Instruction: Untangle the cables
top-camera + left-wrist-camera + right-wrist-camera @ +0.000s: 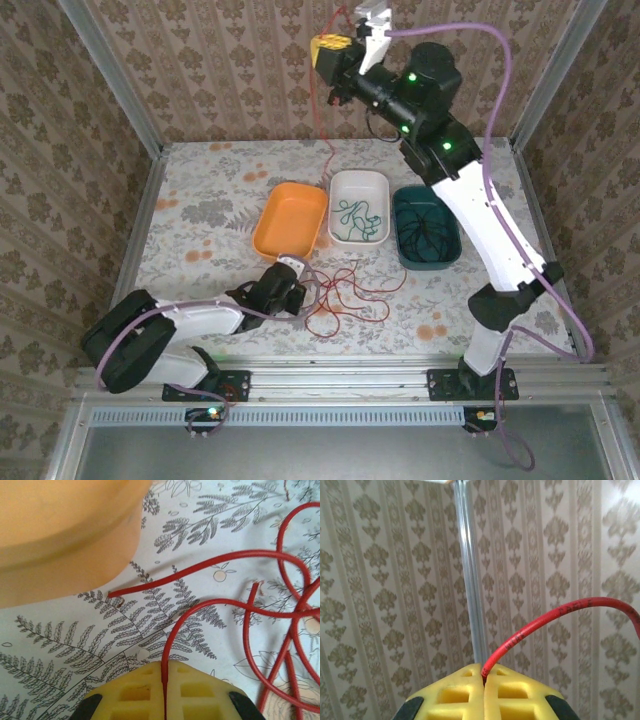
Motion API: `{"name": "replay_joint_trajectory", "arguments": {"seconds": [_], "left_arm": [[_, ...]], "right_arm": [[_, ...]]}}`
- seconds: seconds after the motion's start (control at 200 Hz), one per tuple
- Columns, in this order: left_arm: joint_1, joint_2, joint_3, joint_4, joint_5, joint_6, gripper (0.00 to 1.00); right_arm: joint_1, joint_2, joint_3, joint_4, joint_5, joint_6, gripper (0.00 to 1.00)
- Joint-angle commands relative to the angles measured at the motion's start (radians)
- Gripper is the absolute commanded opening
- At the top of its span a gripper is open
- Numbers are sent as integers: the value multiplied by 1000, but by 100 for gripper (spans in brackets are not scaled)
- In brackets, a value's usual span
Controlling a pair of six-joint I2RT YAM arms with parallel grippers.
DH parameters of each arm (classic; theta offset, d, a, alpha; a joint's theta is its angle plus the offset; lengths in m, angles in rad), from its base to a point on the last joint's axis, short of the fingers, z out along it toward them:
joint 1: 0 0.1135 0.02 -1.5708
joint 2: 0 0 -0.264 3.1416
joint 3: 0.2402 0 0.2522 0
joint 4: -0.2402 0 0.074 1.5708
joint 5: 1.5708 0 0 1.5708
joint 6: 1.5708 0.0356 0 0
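I've pulled one red cable free. The left gripper [165, 680] is clamped shut on another low beside the orange tray [290, 222], and the right gripper [335, 50] is clamped shut on the freed one high up. Loose loops lie on the table. Next I'd put the freed cable in the orange tray. The orange tray holds nothing, the white tray [358, 182] holds the green cable [358, 222], and the teal tray [445, 255] holds the black cable [425, 225].

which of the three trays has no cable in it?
The orange plastic tray, leftmost of the row. The white tray holds a green wire; the teal tray holds black wire.
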Motion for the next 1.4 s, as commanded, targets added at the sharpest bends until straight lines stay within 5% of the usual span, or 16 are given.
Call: {"name": "replay_joint_trajectory", "arguments": {"seconds": [0.0,0.315,0.735,1.39], "left_arm": [[5,-32,-10,-25,-11,7,0],[7,-60,-21,-42,-36,-7,0],[45,-158,-37,-54,-38,-38,0],[78,-170,-48,-57,-14,-57,0]], "right_arm": [[-2,23,43,-20,-42,41,0],[14,83,-179,7,-91,98,0],[38,199,-517,185,-322,304,0],[81,378,-250,274,-424,512,0]]}}
